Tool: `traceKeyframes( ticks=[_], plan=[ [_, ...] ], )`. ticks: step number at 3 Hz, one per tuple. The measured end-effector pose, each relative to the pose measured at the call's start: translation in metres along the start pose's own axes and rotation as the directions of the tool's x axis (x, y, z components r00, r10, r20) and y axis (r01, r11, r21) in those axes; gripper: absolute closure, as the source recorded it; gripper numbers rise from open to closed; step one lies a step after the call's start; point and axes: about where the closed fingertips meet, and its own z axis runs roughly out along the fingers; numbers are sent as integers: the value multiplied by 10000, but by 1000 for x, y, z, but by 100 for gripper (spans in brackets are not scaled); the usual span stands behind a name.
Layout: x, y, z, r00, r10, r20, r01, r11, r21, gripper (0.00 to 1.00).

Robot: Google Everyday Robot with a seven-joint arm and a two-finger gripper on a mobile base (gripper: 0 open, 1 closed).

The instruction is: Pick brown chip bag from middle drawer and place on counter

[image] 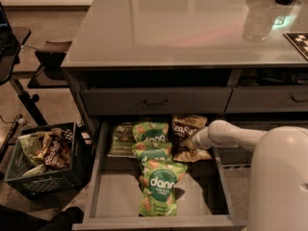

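The brown chip bag (184,129) lies at the back right of the open middle drawer (120,196), tan top toward the cabinet, white "Sea Salt" lettering showing. My gripper (193,141) reaches in from the right on a white arm, and its tip is at the bag's right edge, low in the drawer. The tip is hidden against the bag. The glossy grey counter (183,28) spans the top of the view above the drawer.
Several green "dang" bags (158,189) lie down the drawer's middle, just left of the brown bag. A closed drawer with a dark handle (156,101) sits above. A black crate of snacks (48,177) stands on the floor at left. A checkered board (298,40) is on the counter's right edge.
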Motion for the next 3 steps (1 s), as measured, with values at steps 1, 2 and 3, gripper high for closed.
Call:
traceKeyframes(
  ticks=[1, 2, 3],
  plan=[
    [-7, -6, -31, 9986, 46, 535, -31, 9996, -277, 100],
    [-7, -16, -80, 9933, 153, 1147, -90, 9984, -554, 100],
    [-17, -21, -111, 9906, -331, 1326, 485, 9922, -1152, 100]
  ],
)
